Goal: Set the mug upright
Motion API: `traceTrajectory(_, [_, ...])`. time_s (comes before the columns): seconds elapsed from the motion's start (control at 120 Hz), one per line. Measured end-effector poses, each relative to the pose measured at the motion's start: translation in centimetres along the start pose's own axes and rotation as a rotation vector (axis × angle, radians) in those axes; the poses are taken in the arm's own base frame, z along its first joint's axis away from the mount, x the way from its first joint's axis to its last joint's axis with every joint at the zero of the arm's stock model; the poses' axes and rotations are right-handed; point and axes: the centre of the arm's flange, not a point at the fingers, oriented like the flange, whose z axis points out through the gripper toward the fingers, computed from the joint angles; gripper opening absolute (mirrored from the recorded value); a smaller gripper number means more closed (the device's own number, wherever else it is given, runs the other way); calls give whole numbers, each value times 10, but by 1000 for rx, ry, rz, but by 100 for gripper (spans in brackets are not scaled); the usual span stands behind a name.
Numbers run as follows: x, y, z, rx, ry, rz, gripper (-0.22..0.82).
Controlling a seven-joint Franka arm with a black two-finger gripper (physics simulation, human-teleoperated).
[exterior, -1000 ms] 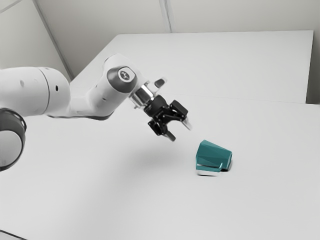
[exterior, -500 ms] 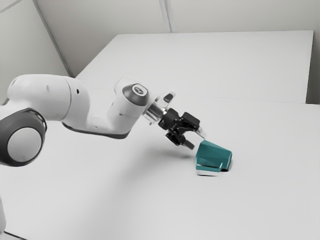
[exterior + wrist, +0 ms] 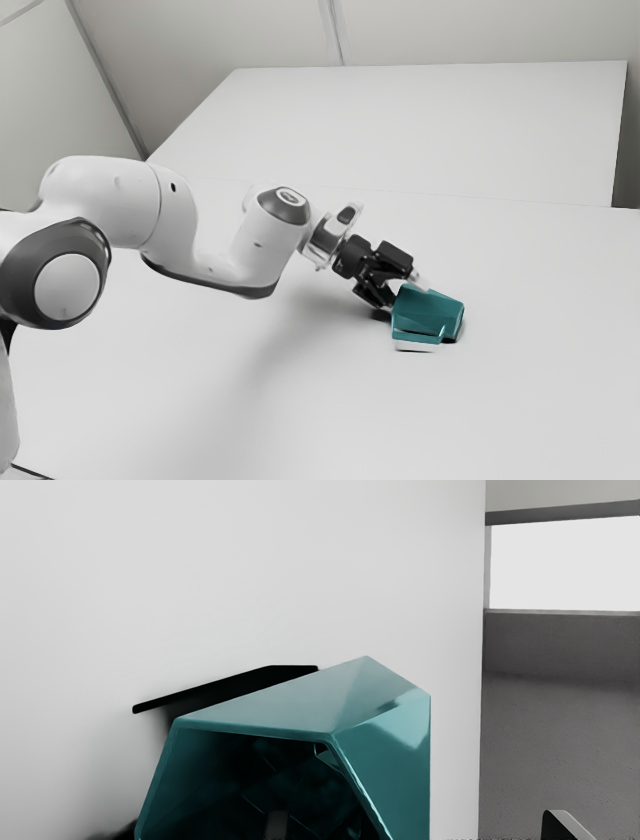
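Observation:
The teal faceted mug (image 3: 428, 313) lies on its side on the white table, its mouth toward the gripper (image 3: 402, 293), which is at the mug's near end in the exterior view. Close up in the wrist view, the mug (image 3: 385, 730) shows its dark hollow interior. There the gripper (image 3: 421, 825) is open: one fingertip is within the outline of the mouth, the other stands outside past the mug's side wall, with a gap between it and the wall. The lower fingertip is partly hidden in the exterior view.
The white table (image 3: 540, 400) extends around the mug. A raised white panel or surface (image 3: 430, 130) lies beyond it in the exterior view. A thin black shape (image 3: 225, 686) borders the mug in the wrist view; I cannot tell whether it is handle or shadow.
The arm has moved toward the exterior view's right and downward, bringing my open gripper from above and short of the mug to its mouth. The mug has not visibly moved.

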Motion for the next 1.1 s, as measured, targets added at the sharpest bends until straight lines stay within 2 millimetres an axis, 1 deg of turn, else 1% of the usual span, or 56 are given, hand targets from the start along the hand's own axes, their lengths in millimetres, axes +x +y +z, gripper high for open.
traceTrajectory(0.075, [-1, -3, 1, -12, -2, 4, 42])
traceTrajectory(0.192, [-2, -9, 5, -29, -6, 8, 31])
traceTrajectory(0.292, [-2, -10, 6, -39, -7, 18, 25])
traceTrajectory(0.4, [-3, -7, 9, -55, -9, 33, 17])
traceTrajectory(0.5, [-3, -11, 12, -69, -9, 33, 10])
traceTrajectory(0.608, [-4, -10, 16, -81, -8, 43, 2])
traceTrajectory(0.875, [-1, -1, 14, -107, -1, 85, -11])
traceTrajectory(1.042, [-1, 2, 12, -104, 2, 106, -15])
traceTrajectory(1.1, [0, 7, 9, -99, 4, 120, -15])
